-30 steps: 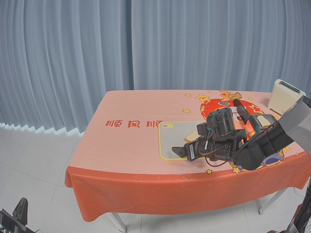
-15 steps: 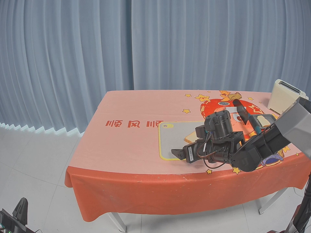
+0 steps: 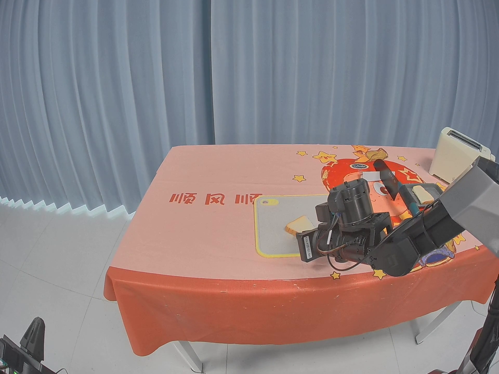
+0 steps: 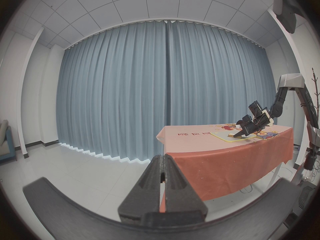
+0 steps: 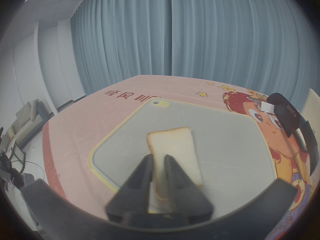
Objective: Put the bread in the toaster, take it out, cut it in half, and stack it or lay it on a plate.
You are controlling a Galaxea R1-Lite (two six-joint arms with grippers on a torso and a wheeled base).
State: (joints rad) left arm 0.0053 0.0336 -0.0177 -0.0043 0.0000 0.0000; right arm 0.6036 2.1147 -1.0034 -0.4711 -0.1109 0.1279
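The table (image 3: 208,235), under its orange cloth, lies bare beyond the board ahead of the right gripper (image 5: 159,159), and its front edge runs close alongside the arm. The grey cutting board (image 5: 216,144) sits beneath the gripper, with open board past the fingertips up to the yellow rim. Well behind the wrist stands the white toaster (image 3: 455,154), with the black-bladed knife (image 5: 283,112) lying between. The jaws pinch a bread slice (image 5: 175,147) by one edge, over the board. The left gripper (image 4: 163,159), pressed together and empty, hangs well off the table above the floor.
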